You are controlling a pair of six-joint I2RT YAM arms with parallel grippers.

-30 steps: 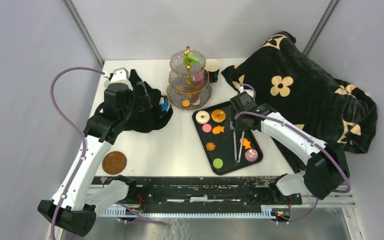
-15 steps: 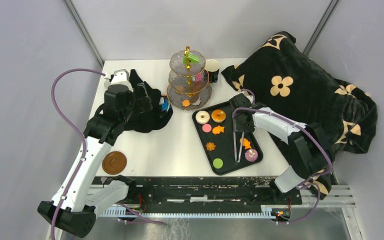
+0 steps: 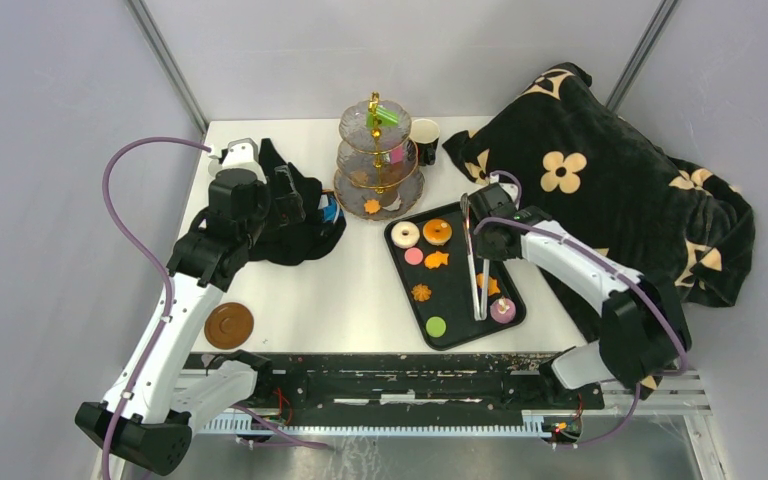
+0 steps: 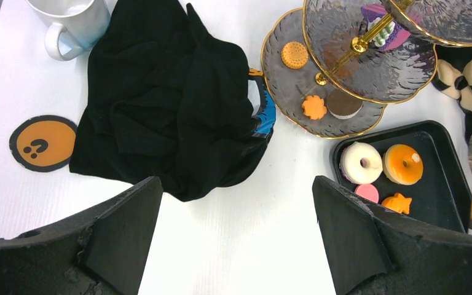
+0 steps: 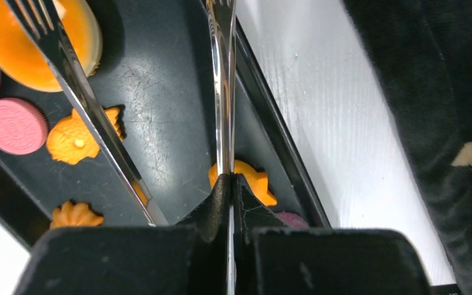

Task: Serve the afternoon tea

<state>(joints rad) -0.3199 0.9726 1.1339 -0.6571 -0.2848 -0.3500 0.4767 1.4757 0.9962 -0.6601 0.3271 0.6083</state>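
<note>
A black tray [image 3: 457, 300] holds the afternoon tea: a white donut [image 3: 406, 234], an orange donut [image 3: 437, 232], a pink disc [image 3: 414, 256], orange cookies [image 3: 421, 293] and a green disc [image 3: 436, 326]. Metal tongs [image 3: 474, 262] lie along the tray's right side. My right gripper [image 3: 484, 240] is shut on one arm of the tongs [image 5: 224, 92]; the other arm [image 5: 80, 92] splays off to the left over the orange donut [image 5: 18, 43]. An orange fish cookie [image 5: 252, 181] lies just beyond its jaws. My left gripper [image 4: 236, 184] hangs open over the black cloth.
A three-tier glass stand [image 3: 378, 160] with a few treats stands behind the tray, a dark paper cup [image 3: 424, 135] beside it. A black cloth [image 3: 295, 215], a white mug [image 3: 240, 155] and a brown coaster [image 3: 229, 325] are at left. The flowered black blanket [image 3: 600, 190] fills the right.
My right gripper has closed onto one arm of the tongs, and its wrist shifted slightly back and right. The tongs now stretch further toward the tray's far end. The left arm has not moved.
</note>
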